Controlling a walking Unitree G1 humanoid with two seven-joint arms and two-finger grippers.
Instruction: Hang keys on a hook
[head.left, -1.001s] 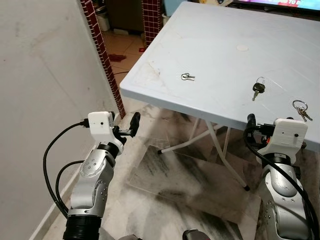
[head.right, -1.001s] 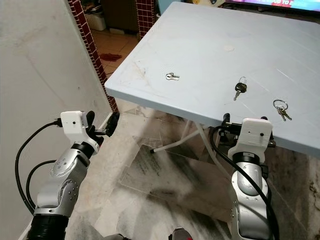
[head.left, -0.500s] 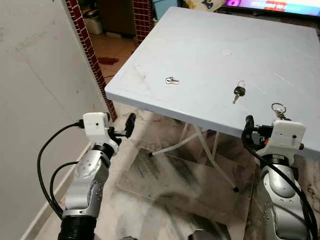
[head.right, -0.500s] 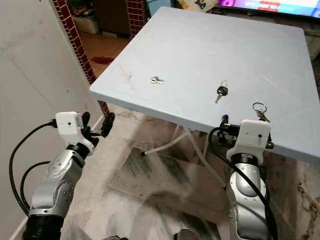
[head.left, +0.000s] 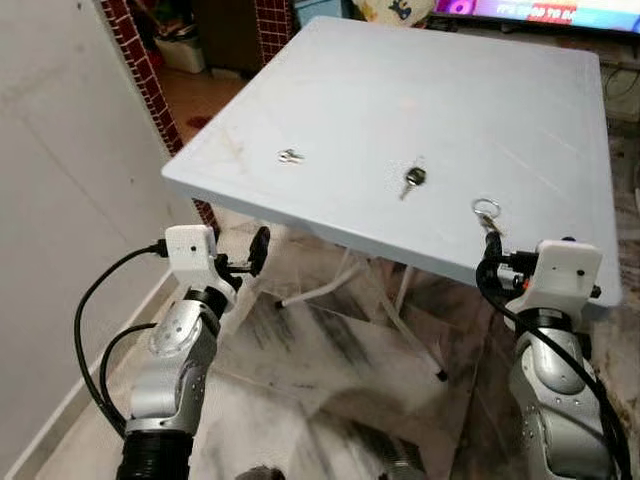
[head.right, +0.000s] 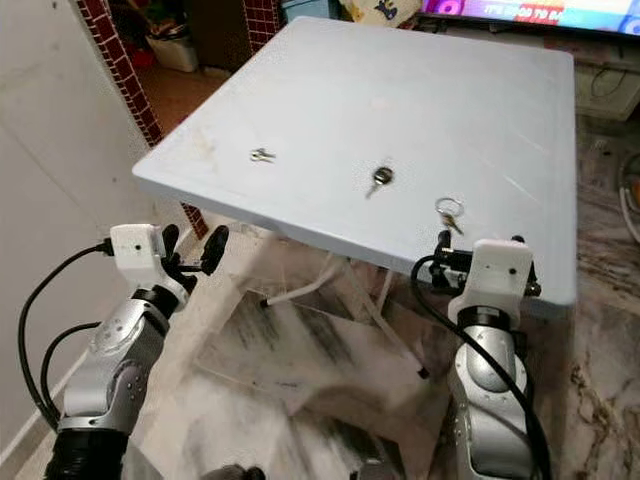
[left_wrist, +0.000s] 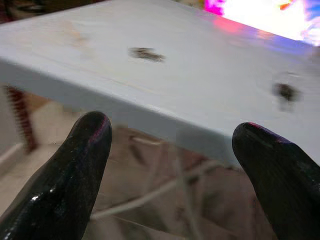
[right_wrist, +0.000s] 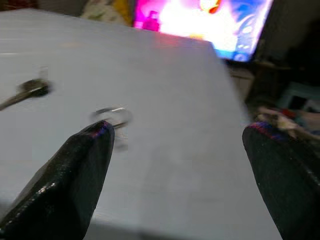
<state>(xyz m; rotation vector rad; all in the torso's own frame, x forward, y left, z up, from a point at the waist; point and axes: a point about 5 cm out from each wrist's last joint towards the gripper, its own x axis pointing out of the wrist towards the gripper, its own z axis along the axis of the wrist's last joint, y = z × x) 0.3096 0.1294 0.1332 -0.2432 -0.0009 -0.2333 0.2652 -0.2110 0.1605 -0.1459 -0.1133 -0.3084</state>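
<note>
Three keys lie on the pale blue table (head.left: 400, 80): a small silver key (head.left: 290, 156), a black-headed key (head.left: 412, 180) and a ring of keys (head.left: 487, 213) by the near edge. My right gripper (right_wrist: 180, 135) is open, held higher than the tabletop just short of that edge, and the ring of keys (right_wrist: 112, 116) lies a little ahead of it near one finger. My left gripper (left_wrist: 172, 127) is open with nothing in it, held just short of the table's near left edge. From there the small silver key (left_wrist: 145, 53) is farther in on the top.
A white wall (head.left: 50, 200) runs close on my left, ending at a red-tiled pillar (head.left: 135, 60). The table's white folding legs (head.left: 340, 285) stand on the marbled floor (head.left: 330, 360) ahead. A lit screen (head.left: 520, 10) glows behind the table.
The whole view has shifted: the table is now more to the left. Its near edge is still close to my right gripper. Both arms keep the same raised pose.
</note>
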